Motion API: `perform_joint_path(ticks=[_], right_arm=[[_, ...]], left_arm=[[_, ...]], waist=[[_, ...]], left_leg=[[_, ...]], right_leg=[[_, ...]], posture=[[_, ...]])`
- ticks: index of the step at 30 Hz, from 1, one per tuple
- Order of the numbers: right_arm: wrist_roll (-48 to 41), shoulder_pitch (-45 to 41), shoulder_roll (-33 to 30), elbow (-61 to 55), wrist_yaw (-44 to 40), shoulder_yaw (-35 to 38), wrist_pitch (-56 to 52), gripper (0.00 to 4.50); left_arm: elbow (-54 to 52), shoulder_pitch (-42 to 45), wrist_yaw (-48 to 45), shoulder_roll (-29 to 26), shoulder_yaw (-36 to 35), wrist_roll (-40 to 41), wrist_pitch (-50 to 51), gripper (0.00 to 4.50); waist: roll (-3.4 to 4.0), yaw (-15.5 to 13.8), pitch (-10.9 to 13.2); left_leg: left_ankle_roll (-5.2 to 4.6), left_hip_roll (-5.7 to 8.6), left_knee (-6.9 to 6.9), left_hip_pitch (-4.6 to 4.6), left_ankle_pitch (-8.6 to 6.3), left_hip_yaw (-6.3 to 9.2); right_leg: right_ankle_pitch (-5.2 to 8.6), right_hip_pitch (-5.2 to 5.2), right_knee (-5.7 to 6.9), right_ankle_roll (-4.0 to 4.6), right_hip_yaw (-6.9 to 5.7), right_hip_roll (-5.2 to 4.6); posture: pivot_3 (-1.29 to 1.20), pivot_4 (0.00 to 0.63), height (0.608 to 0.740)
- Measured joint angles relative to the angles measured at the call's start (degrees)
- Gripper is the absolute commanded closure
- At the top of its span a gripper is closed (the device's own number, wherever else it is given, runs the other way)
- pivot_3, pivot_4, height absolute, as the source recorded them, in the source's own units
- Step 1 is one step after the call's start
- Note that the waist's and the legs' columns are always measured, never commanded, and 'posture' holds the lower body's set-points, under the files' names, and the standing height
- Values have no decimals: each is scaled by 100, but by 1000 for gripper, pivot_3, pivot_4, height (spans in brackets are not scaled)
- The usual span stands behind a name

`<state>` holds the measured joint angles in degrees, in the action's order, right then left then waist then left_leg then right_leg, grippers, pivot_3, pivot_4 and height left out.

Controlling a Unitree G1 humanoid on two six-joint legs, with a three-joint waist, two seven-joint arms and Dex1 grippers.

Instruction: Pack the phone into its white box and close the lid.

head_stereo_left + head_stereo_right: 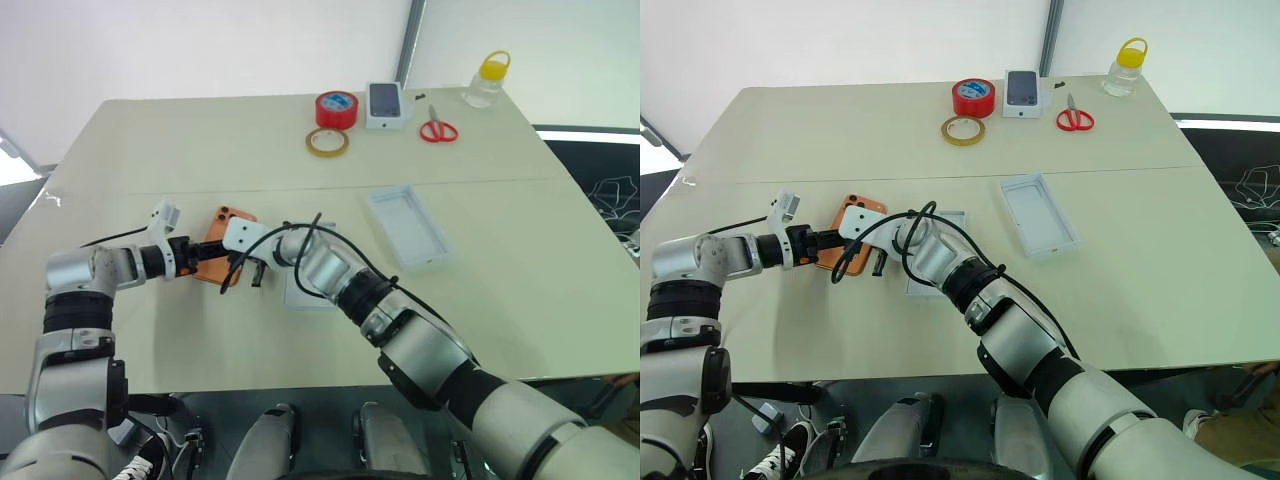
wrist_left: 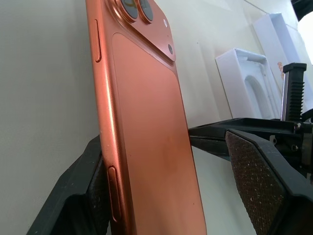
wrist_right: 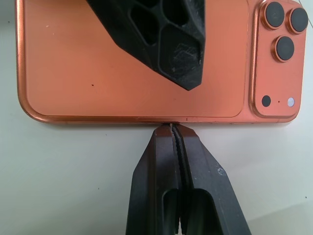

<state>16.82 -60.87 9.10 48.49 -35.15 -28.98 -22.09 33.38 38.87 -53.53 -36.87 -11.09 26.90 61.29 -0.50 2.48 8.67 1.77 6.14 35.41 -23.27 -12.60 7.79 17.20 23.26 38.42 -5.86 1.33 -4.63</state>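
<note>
Head views: the phone (image 1: 226, 244) lay on the pale table (image 1: 200, 150), lenses at its far end, left of centre and about midway between the front and far edges. Both arms met over it. The left gripper (image 1: 205, 251) reached in from the left; the right gripper (image 1: 257, 272) came across from the right, its white wrist housing covering part of the phone. Just right of the phone sat the white box (image 1: 308, 290), largely hidden behind the right forearm. The lid (image 1: 408, 226) lay well apart to the right, white interior up.

Left wrist view: phone seen at a slant, filling the frame, side buttons visible. One finger (image 2: 80, 196) sat against the phone's back-side edge; the other textured pad (image 2: 254, 181) stood clear of the orange face with a gap between. Jaws spread wide, straddling the phone, not yet clamped. Beyond, the white box showed a rounded recess inside.

Right wrist view: the right gripper's two fingers (image 3: 156, 186) were pressed together, nothing between them, tips touching the phone's long edge at the table. A black finger of the left gripper crossed over the orange back. Three lenses (image 3: 283, 29) clear at one corner.

Far edge of table: red tape roll (image 1: 336, 108), yellowish tape ring (image 1: 327, 141), small boxed phone (image 1: 385, 104), red scissors (image 1: 438, 129), yellow-capped jar (image 1: 487, 80).
</note>
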Motion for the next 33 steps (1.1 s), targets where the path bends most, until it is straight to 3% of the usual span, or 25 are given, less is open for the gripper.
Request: perform_joint_path(ticks=[2,3,10,15,25,30,33], right_arm=[[-3,2,8,-1,0,0,9,4500],[-4,2,11,-2,0,1,16,4500],[-1,10,14,1,4,1,53,4500],[1,22,0,2,11,9,70,4500],[-154,313,-190,-569,-214,196,-141,4500],[-878,706,-321,-1900,-515,864,-85,4500],[-1667,951,-434,-3019,-1147,1213,-288,4500]], left_arm=[[20,-45,3,-24,-46,11,107,2238],[20,-75,5,-23,-68,24,168,2795],[-91,-227,120,-7,-223,238,487,2795],[-199,-278,165,72,-511,547,801,4460],[-1084,-863,509,235,-871,976,1269,4460],[-1097,-978,934,670,-1727,1440,1855,4460],[-1290,-980,1240,967,-2399,1861,1933,4460]], waist=[[-1,21,-1],[-1,23,-1],[-1,32,-1],[-5,52,-3],[-4,144,-3],[-17,158,7],[-25,166,7]], left_leg=[[1,0,0,0,0,-1],[2,-1,-2,-1,1,-1],[2,-3,-4,-1,1,-1],[2,-4,-4,1,1,0],[-4,-4,-6,0,-3,0],[-7,-7,-5,-22,-4,0],[-6,-12,-6,-22,-4,0]], right_leg=[[0,2,0,0,2,0],[0,4,0,0,2,0],[0,6,2,0,3,1],[0,3,3,0,2,1],[0,9,13,0,4,1],[0,18,27,0,5,2],[0,15,26,0,4,4]], posture=[[0,150,740],[0,150,740],[0,150,740],[0,150,740],[0,150,740],[0,150,740],[0,150,740]])
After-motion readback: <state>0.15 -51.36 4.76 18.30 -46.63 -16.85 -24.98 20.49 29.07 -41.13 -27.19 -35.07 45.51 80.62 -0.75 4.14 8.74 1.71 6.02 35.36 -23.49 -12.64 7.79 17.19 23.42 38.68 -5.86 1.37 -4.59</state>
